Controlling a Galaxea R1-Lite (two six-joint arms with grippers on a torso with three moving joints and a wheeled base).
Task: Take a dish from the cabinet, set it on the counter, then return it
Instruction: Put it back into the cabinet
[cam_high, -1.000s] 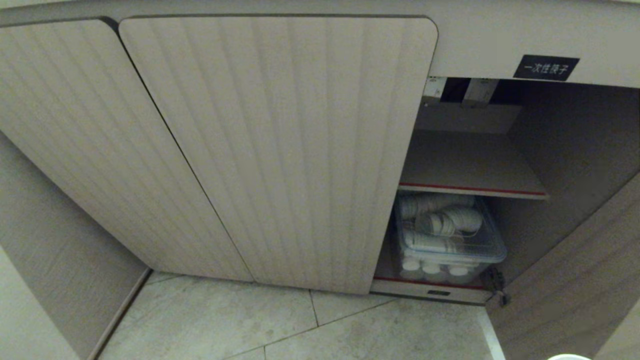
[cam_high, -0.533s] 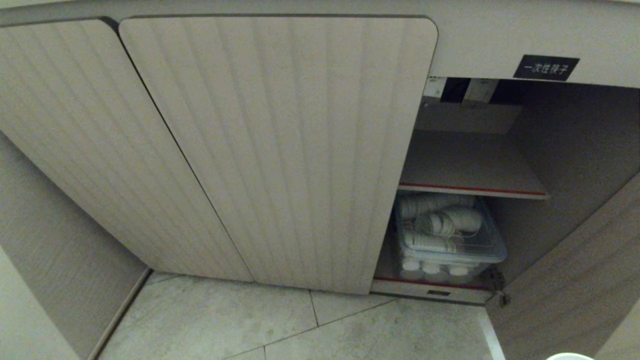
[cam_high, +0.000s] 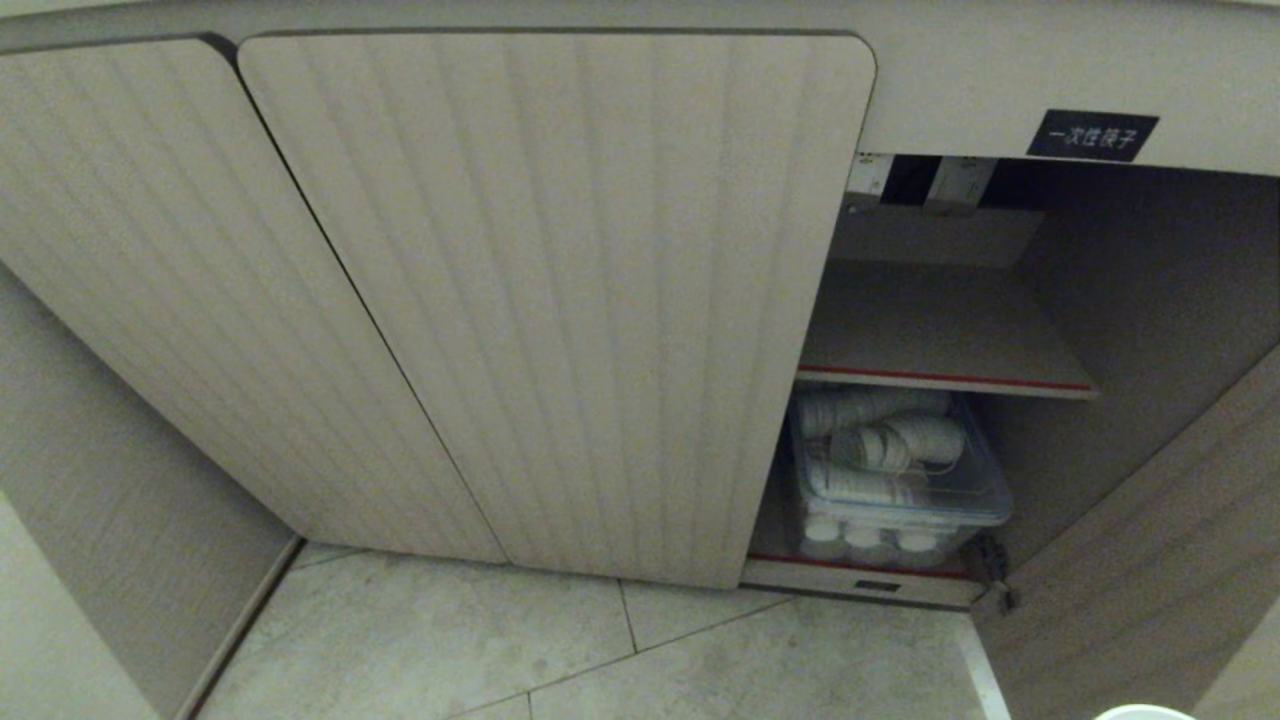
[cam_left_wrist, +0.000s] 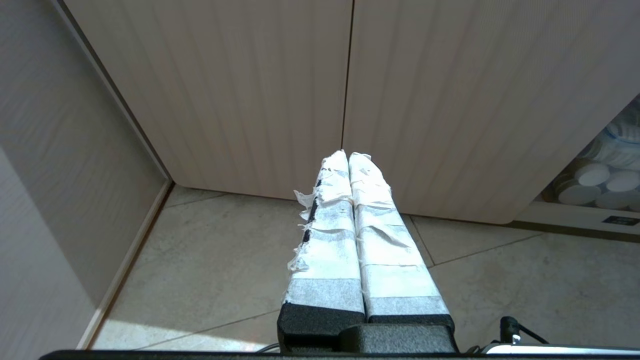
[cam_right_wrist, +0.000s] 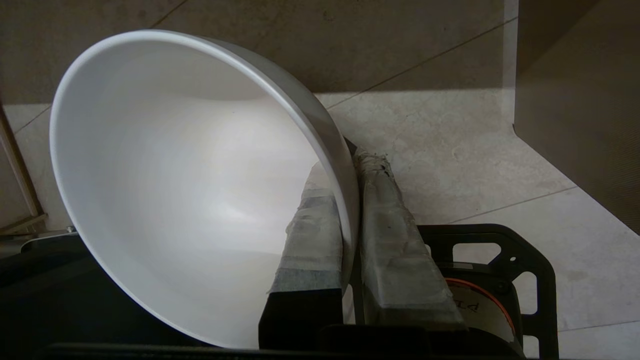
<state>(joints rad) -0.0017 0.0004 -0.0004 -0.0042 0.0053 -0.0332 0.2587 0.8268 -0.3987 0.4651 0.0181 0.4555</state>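
The dish (cam_right_wrist: 165, 185), a plain white glossy round bowl with deep sides, is gripped by its rim in the right gripper (cam_right_wrist: 350, 165); one taped finger lies inside the wall, the other outside, clamped on the thin edge, with the bowl roughly upright above the pale stone-tiled floor (cam_right_wrist: 450, 150). Over the last second nothing has shifted; the head view is the same in all three pictures, only a sliver of white rim (cam_high: 1140, 713) showing at its bottom right corner; I judge the arm is paused with the bowl in hand, and whether this is the carry out or the carry back cannot be told, since the counter is in no view.

The left gripper (cam_left_wrist: 348, 155) hangs idle to the left, its tape-wrapped fingers pressed together on nothing, pointing at the closed ribbed beige doors (cam_left_wrist: 250, 90).

Farther off stands the cabinet (cam_high: 560, 300), pale wood-grain with rounded door corners; its right bay is open under a small black label with white characters (cam_high: 1092, 135); a red-edged shelf (cam_high: 940, 378) looks bare; below it sits a clear plastic lidded box (cam_high: 960, 500) of stacked white crockery.

Only the right wrist view shows the grasp; the head view and, at its right edge, the left wrist view show the open bay.
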